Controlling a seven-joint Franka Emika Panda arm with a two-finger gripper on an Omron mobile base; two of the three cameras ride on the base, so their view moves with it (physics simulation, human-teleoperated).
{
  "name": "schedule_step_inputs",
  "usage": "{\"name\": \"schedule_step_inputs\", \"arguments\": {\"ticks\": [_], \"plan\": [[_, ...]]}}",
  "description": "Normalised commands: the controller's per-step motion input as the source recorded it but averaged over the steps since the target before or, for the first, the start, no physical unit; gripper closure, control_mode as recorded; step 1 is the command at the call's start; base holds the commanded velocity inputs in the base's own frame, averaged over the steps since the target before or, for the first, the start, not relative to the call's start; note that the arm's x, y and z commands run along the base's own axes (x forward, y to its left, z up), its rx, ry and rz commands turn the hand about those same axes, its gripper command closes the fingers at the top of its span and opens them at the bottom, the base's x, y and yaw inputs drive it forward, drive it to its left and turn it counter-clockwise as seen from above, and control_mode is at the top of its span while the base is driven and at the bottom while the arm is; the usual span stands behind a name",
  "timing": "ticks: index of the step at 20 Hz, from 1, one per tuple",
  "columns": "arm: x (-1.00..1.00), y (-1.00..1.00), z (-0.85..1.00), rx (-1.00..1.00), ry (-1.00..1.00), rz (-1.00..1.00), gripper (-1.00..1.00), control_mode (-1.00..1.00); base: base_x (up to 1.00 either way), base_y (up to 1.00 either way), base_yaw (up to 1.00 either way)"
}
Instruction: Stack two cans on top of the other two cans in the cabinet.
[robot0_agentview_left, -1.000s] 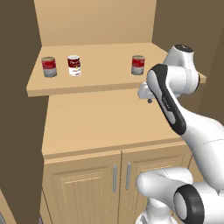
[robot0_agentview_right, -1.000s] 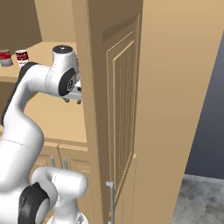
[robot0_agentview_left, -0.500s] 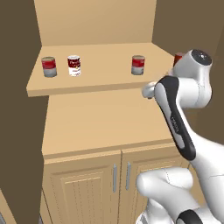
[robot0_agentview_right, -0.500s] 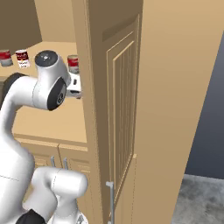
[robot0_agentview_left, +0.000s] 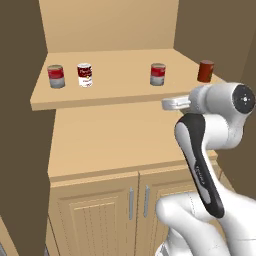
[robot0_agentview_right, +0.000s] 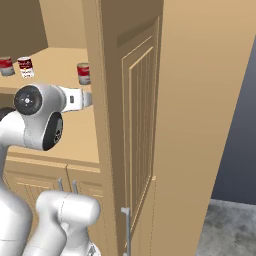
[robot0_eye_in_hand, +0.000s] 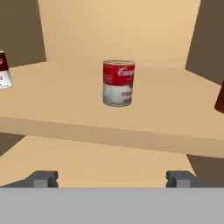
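A: Hand view put the pincer (robot0_eye_in_hand: 111, 178) nearest, tips spread wide with nothing between them. A second before, it had been open too; the arm had swung round to face the shelf (robot0_agentview_left: 115, 95).

B: So, I'd guess, it was lining up its first pick. All four still stood singly.

A: Past the bench (robot0_agentview_left: 120, 145), the red-and-grey can (robot0_eye_in_hand: 118, 82) sat dead ahead, upright, long axis vertical, label toward us. Farther left stood the labelled can (robot0_agentview_left: 84, 74) and another red-and-grey can (robot0_agentview_left: 56, 76); the orange-red can (robot0_agentview_left: 205, 71) stood far right.
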Motion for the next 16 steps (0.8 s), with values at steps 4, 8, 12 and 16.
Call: {"name": "schedule_step_inputs", "arguments": {"ticks": [4,8,12,16], "plan": [[0.0,0.13,0.62,0.0,-0.08,0.0,-1.0,-1.0,0.0,0.0,0.0],[0.03,0.07,0.57,0.0,-0.01,0.0,-1.0,-1.0,0.0,0.0,0.0],[0.18,0.0,0.34,-0.01,0.07,-0.01,-1.0,-1.0,0.0,0.0,0.0],[0.23,0.0,0.13,-0.05,0.18,-0.06,-1.0,-1.0,0.0,0.0,0.0]]}}
